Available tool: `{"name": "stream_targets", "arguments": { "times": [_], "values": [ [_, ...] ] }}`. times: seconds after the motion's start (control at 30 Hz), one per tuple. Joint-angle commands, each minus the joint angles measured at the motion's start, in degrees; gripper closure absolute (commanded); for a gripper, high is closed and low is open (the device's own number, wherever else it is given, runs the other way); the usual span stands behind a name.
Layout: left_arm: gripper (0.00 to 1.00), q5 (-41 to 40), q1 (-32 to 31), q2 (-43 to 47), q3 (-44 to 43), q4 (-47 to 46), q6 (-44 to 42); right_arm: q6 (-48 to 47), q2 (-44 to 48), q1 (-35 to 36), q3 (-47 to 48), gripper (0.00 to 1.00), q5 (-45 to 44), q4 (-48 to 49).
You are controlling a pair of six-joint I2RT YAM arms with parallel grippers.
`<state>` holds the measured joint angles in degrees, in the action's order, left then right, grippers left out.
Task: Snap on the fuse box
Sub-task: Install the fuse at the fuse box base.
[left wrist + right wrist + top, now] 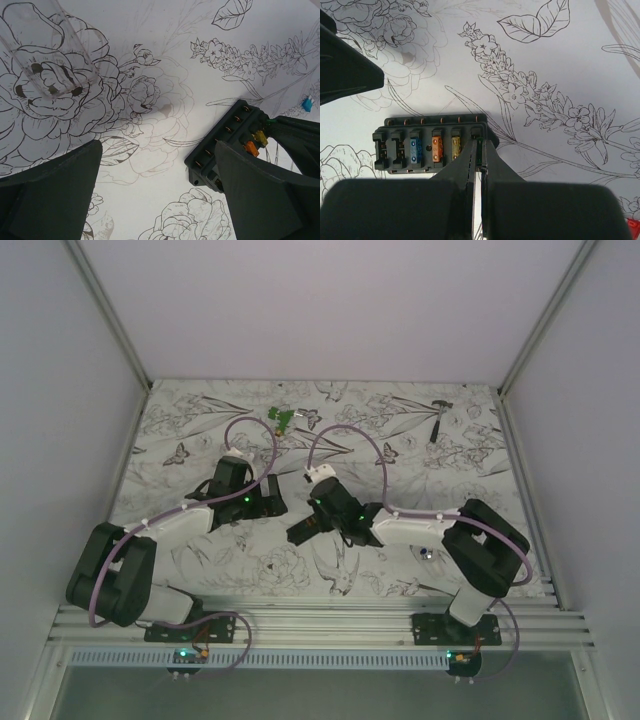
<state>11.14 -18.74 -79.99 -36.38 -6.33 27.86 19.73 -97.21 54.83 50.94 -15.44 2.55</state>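
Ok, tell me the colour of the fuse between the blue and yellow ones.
Orange fuse, in the fuse box; clearest in the right wrist view.

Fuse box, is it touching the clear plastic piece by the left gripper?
Apart. The left wrist view shows the clear plastic piece at upper left and the fuse box at right, with a broad stretch of bare printed table surface between them.

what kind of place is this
Probably a robot test cell in a lab: plain white walls box in a floral-covered table, two arms are bolted to a metal rail, and a fuse box is the workpiece.
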Motion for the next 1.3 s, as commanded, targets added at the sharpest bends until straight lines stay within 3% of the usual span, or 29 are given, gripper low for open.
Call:
{"name": "stream_targets", "arguments": {
  "times": [0.0, 0.23, 0.63, 0.97, 1.27],
  "values": [
    [0.0, 1.58, 0.37, -0.29, -0.08, -0.37, 0.43, -2.65, -4.75, 1.17, -4.66, 1.0, -3.44, -10.77],
    [0.0, 0.81, 0.37, 1.05, 0.57, -0.42, 0.86, -3.49, -7.17, 4.72, -4.26, 1.0, -5.23, -11.01],
    [0.0, 0.73, 0.29, 2.61, 1.21, -0.4, 1.28, 4.33, -6.26, 2.63, -9.25, 1.0, -7.94, -10.54],
    [0.0, 0.44, 0.36, 2.9, 1.44, -0.52, 1.15, 3.86, -8.45, 2.71, -11.66, 1.0, -6.18, -8.03],
    [0.0, 0.78, 0.29, 2.96, 1.26, -0.53, 1.19, 5.3, -8.18, 2.53, -10.24, 1.0, -11.26, -7.22]
  ]
}}
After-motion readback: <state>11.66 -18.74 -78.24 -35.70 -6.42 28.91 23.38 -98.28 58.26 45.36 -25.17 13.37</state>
